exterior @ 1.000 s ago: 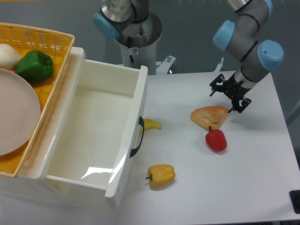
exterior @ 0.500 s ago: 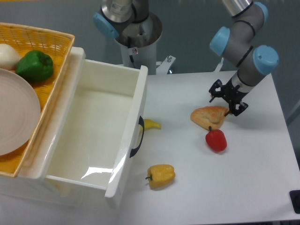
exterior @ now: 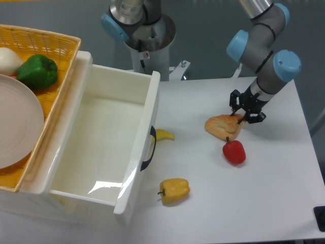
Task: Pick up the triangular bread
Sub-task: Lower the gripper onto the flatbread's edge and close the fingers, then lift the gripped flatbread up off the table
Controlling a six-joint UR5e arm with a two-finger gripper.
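The triangular bread (exterior: 222, 126) is a flat golden-brown pastry lying on the white table (exterior: 274, 193), just above the red pepper (exterior: 234, 151). My gripper (exterior: 245, 114) is down at the bread's upper right corner. Its black fingers (exterior: 235, 105) have closed in on that corner from both sides. The bread still rests on the table.
A yellow bell pepper (exterior: 174, 190) lies at the front. A small yellow banana-like piece (exterior: 164, 134) lies by the handle of the open white drawer (exterior: 101, 147). A wicker basket (exterior: 45, 46) at the left holds a plate, a green pepper and a white item.
My gripper has moved left and down onto the bread's right corner and its fingers have narrowed from wide open. The bread has shifted slightly left.
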